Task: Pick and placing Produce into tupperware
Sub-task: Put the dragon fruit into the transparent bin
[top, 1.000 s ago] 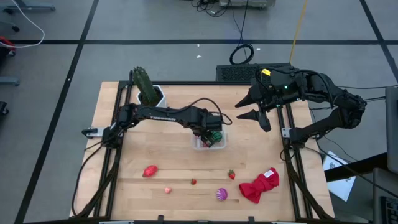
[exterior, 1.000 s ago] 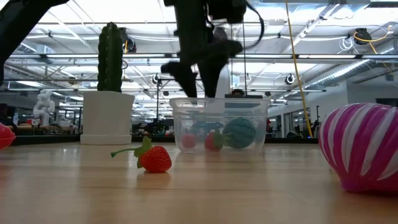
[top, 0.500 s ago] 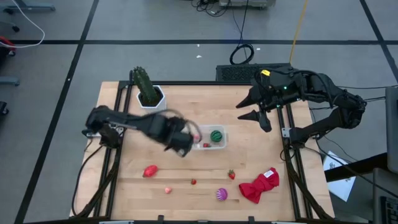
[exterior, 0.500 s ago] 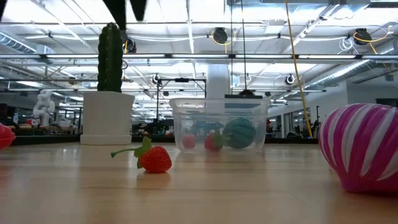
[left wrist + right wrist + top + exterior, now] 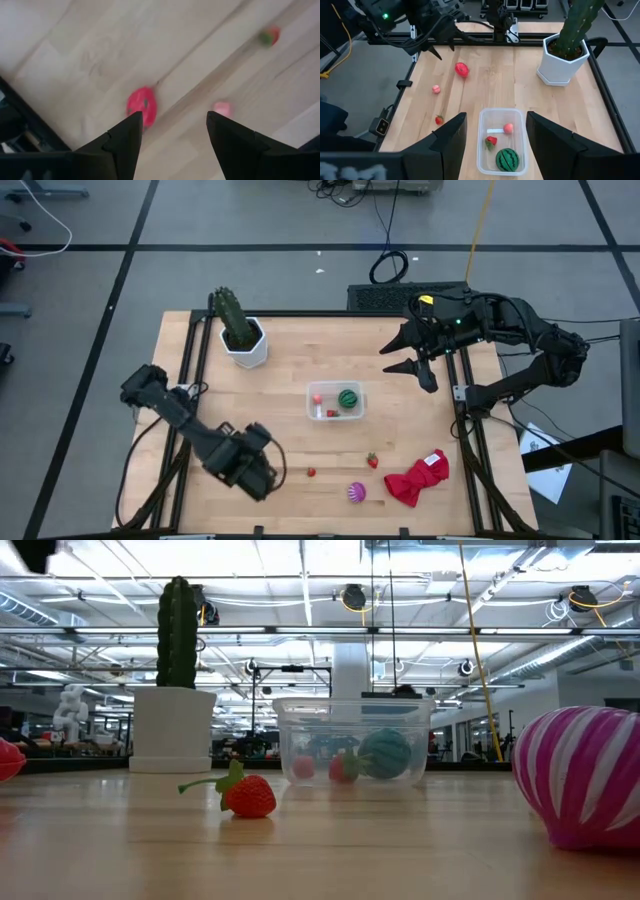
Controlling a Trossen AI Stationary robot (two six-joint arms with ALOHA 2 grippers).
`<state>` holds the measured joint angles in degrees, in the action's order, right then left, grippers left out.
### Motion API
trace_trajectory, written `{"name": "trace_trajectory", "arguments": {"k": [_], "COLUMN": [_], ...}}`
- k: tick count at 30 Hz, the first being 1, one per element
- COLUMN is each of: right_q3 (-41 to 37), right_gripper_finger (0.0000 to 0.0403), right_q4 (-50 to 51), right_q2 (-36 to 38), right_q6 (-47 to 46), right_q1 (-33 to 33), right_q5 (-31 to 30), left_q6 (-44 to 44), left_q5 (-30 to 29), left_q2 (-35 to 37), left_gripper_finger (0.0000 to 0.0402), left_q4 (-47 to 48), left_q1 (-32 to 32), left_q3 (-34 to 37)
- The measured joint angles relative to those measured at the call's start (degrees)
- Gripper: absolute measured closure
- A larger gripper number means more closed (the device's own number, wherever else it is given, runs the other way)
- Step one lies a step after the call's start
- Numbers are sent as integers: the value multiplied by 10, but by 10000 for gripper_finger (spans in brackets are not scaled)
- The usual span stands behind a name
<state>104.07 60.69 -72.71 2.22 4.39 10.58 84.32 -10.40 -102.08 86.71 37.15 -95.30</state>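
While the left gripper (image 5: 170, 127) hovers with fingers parted and empty over the red pepper (image 5: 141, 104), toward seven o'clock of the tub (image 5: 336, 401), a skewed descent could nudge it aside.

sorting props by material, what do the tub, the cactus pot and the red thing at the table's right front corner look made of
The tupperware looks like clear, glossy plastic: the produce inside shows through its walls. The white hexagonal pot looks like smooth matte ceramic or plastic; its even, flat faces fit either. The red cloth looks like soft fabric, since it lies crumpled in folds.
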Motion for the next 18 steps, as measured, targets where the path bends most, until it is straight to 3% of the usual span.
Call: {"name": "trace_trajectory", "arguments": {"k": [7, 18], "right_q3": [0, 0], "right_gripper_finger": [206, 206], "right_q4": [0, -9], "right_q2": [0, 0], "right_q6": [-4, -28], "right_q1": [0, 0], "right_q5": [0, 0], "left_q6": [1, -60], "left_q5": [49, 60], "left_q2": [0, 0], "left_gripper_finger": [161, 50], "left_q4": [-3, -16], "left_q1": [27, 27], "left_q3": [55, 65]}}
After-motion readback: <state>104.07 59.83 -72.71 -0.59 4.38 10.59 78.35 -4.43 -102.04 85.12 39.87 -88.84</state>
